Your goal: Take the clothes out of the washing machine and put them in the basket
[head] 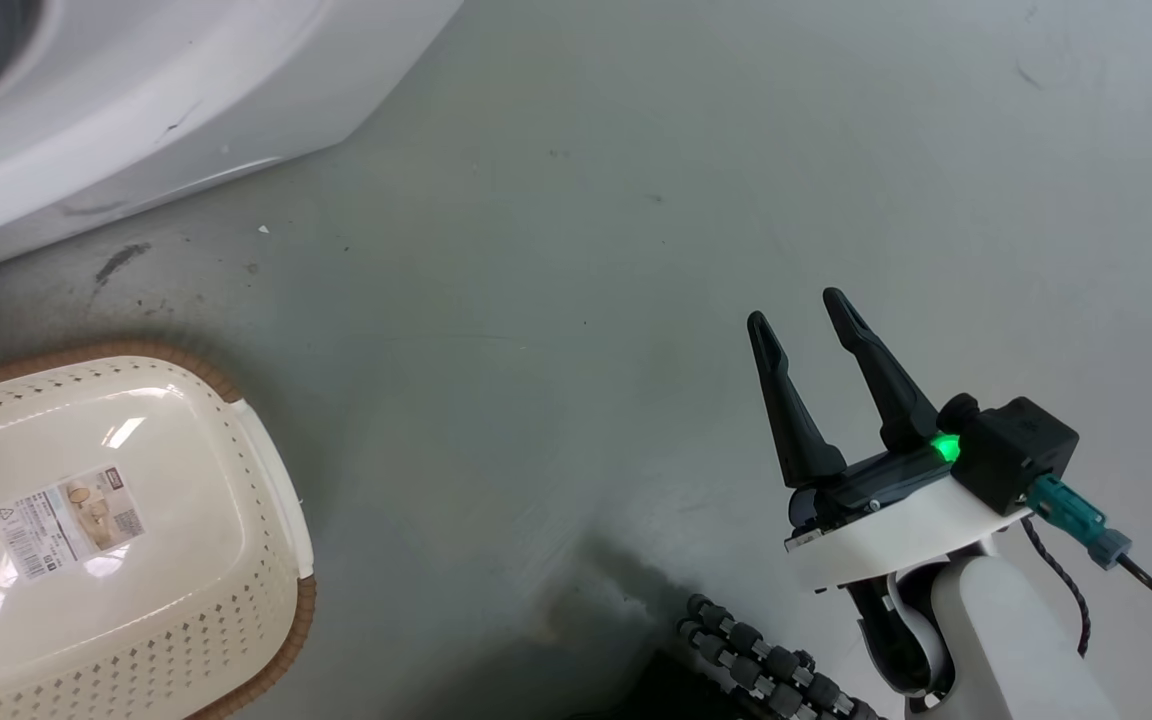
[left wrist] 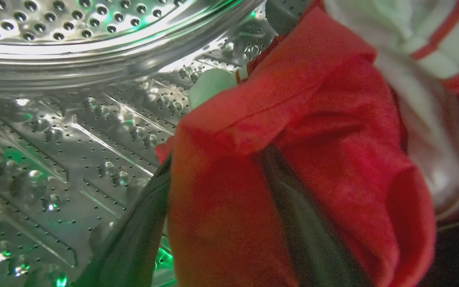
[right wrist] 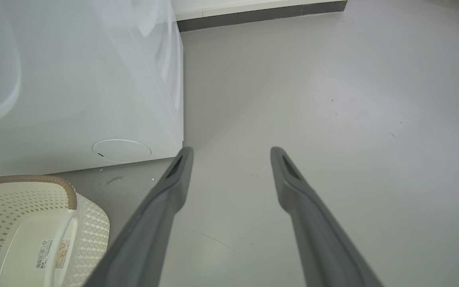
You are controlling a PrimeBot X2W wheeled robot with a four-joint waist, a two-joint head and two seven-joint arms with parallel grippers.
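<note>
In the left wrist view, red clothes (left wrist: 313,119) with white striped trim lie bunched inside the perforated steel drum (left wrist: 74,131) of the washing machine (head: 136,110). My left gripper (left wrist: 215,153) is inside the drum. Its two dark fingers stand spread, with red fabric packed between them and covering the tips. The cream basket (head: 276,480) with a brown rim stands empty on the floor in front of the machine, a label on its base. My right gripper (head: 796,305) hovers open over bare floor to the right of the basket (right wrist: 90,223), holding nothing.
The white machine front (right wrist: 94,79) has a round service cover low down. Grey floor (head: 586,250) stretches between the basket and my right arm. A black ribbed cable (head: 766,670) lies at the bottom edge. A dark skirting board (right wrist: 261,14) runs along the far wall.
</note>
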